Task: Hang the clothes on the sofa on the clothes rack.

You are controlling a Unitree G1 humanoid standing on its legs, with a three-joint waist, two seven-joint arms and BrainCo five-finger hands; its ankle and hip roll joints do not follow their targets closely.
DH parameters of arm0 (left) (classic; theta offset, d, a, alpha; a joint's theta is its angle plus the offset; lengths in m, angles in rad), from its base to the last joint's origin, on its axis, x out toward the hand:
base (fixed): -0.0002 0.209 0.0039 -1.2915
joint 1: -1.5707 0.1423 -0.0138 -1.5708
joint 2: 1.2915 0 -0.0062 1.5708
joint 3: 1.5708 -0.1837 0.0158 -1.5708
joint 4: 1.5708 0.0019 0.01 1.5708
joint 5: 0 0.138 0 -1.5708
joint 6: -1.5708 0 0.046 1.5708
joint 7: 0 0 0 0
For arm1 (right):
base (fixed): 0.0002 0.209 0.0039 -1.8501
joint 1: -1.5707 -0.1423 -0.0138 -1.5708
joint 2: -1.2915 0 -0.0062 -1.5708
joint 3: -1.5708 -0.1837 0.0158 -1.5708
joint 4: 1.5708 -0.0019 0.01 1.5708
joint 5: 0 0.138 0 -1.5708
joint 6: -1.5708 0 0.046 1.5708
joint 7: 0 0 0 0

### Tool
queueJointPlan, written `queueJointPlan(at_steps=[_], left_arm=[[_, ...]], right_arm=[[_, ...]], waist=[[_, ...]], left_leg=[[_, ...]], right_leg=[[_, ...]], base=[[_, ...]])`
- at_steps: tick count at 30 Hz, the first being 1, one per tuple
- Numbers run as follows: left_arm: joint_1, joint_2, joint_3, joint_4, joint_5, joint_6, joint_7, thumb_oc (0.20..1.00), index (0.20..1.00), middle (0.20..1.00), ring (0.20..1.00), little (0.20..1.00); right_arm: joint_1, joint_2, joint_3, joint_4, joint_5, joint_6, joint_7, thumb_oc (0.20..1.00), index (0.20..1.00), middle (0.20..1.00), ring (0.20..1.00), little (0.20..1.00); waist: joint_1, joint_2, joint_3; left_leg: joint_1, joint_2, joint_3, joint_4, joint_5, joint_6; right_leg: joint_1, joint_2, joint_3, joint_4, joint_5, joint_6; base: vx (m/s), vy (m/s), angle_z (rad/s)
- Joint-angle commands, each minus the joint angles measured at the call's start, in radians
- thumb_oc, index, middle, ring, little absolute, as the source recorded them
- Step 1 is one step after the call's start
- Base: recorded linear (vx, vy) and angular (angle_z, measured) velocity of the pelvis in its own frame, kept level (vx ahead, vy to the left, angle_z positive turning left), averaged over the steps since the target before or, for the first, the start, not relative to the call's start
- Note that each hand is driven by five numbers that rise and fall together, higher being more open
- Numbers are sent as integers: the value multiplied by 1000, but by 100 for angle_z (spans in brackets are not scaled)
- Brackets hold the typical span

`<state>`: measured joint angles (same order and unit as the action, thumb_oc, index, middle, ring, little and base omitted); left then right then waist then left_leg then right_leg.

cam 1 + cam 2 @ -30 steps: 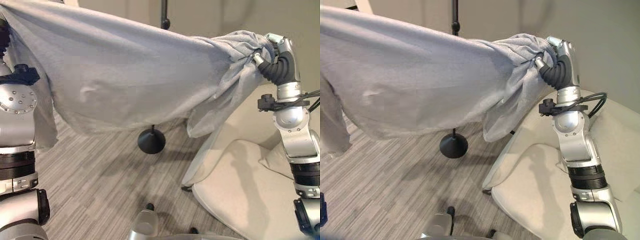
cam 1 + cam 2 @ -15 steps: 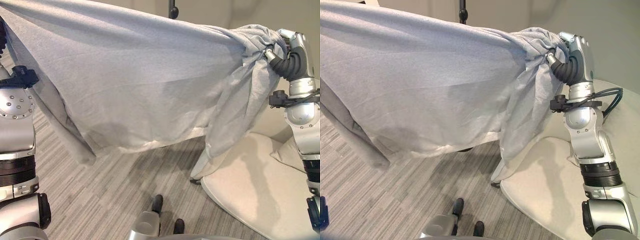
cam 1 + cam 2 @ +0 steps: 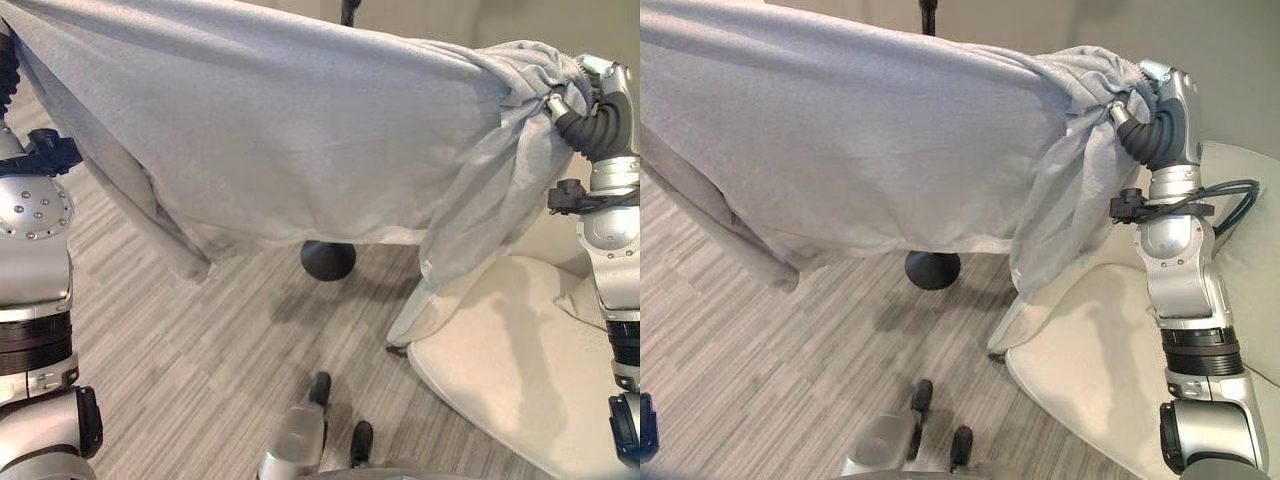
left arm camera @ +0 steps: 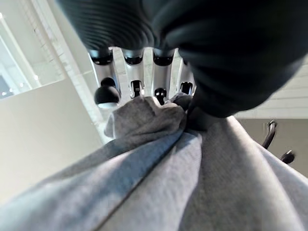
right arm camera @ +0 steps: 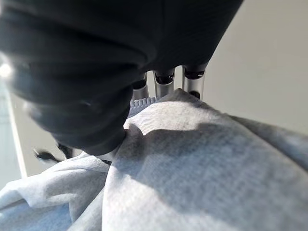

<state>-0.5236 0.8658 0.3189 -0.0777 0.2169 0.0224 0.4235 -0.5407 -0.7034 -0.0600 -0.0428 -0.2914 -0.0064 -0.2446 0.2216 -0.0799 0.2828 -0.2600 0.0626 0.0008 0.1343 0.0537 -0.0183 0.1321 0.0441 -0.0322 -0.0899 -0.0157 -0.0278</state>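
Striped grey carpet (image 3: 200, 330) beside the cream sofa (image 3: 500, 370); raised left hand (image 4: 139, 72) and right hand (image 5: 166, 79) each clench the outstretched grey garment (image 3: 290, 140).

Soft, even indoor light fills the head views, bright enough to show the weave of the large pale grey fabric garment (image 3: 300, 140) stretched across them. The garment casts a broad, blurred shadow on the grey striped carpet floor (image 3: 200, 330) and a dimmer one on the cream cushioned sofa (image 3: 1080, 370). In the wrist views the dark ribbed cover is heavily out of focus, and a bright white ceiling (image 4: 43, 57) glows behind the left hand (image 4: 134, 72). The right hand (image 5: 166, 77) is well lit.
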Motion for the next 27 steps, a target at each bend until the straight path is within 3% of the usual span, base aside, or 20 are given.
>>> queueJointPlan(at_steps=[1, 6, 9, 13, 15, 17, 21, 23, 27], left_arm=[[17, 15, 42, -10, 10, -8, 20, 200, 200, 200, 200, 200], [17, 27, 40, 5, 10, -12, 34, 200, 200, 200, 200, 200], [25, 21, 48, -5, 16, -11, 34, 200, 200, 200, 200, 200], [11, 11, 38, -31, 20, -11, 29, 200, 200, 200, 200, 200], [-8, -4, 19, -45, 25, -11, 30, 200, 200, 200, 200, 200], [-17, -9, 16, -53, 27, -7, 30, 200, 200, 200, 200, 200], [-24, -15, 19, -51, 23, -6, 41, 200, 200, 200, 200, 200], [-24, -12, 10, -34, 27, 5, 48, 200, 200, 200, 200, 200], [-54, -32, 1, -42, 20, 2, 47, 200, 200, 200, 200, 200]], right_arm=[[19, -38, -80, -24, 24, -3, -42, 200, 200, 200, 200, 200], [5, -41, -59, -28, 20, 1, -46, 200, 200, 200, 200, 200], [13, -32, -66, -46, 10, 8, -46, 200, 200, 200, 200, 200], [19, -19, -75, -72, 3, 16, -45, 200, 200, 200, 200, 200], [18, -19, -88, -102, -4, 21, -45, 200, 200, 200, 200, 200], [20, -18, -91, -111, -4, 21, -43, 200, 200, 200, 200, 200], [39, -31, -120, -108, -3, 16, -54, 200, 200, 200, 200, 200], [52, -46, -128, -80, -13, 28, -76, 200, 200, 200, 200, 200], [56, -54, -165, -104, -19, 22, -79, 200, 200, 200, 200, 200]], waist=[[19, 32, -163], [22, 0, -199], [24, 1, -199], [22, 31, -187], [1, 83, -155], [-1, 93, -141], [-37, 94, -127], [-71, 82, -105], [-91, 66, -111]], left_leg=[[96, 15, -11, -222, 51, -20], [165, -47, 1, -222, 27, -17], [189, -58, 5, -222, 19, -14], [244, -68, -13, -222, 22, -5], [294, -52, -30, -222, 20, 2], [313, -50, -33, -222, 14, 3], [352, -57, -50, -222, 2, 5], [379, -69, -63, -222, -18, 21], [365, -81, -92, -222, -12, 35]], right_leg=[[14, -64, -28, 3, 55, 33], [59, -145, -33, 3, 105, 40], [66, -168, -36, 45, 115, 45], [33, -184, -21, 214, 122, 43], [-27, -160, 5, 370, 97, 33], [-52, -158, 10, 406, 85, 30], [-114, -161, 1, 285, 80, 37], [-210, -133, 31, 103, 81, 35], [-174, -140, 78, 25, 133, 45]], base=[[116, 144, -11], [222, 259, -6], [174, 243, -5], [115, 231, -2], [119, 258, -3], [76, 127, 18], [123, 50, 13], [123, 12, 28], [28, -26, 56]])
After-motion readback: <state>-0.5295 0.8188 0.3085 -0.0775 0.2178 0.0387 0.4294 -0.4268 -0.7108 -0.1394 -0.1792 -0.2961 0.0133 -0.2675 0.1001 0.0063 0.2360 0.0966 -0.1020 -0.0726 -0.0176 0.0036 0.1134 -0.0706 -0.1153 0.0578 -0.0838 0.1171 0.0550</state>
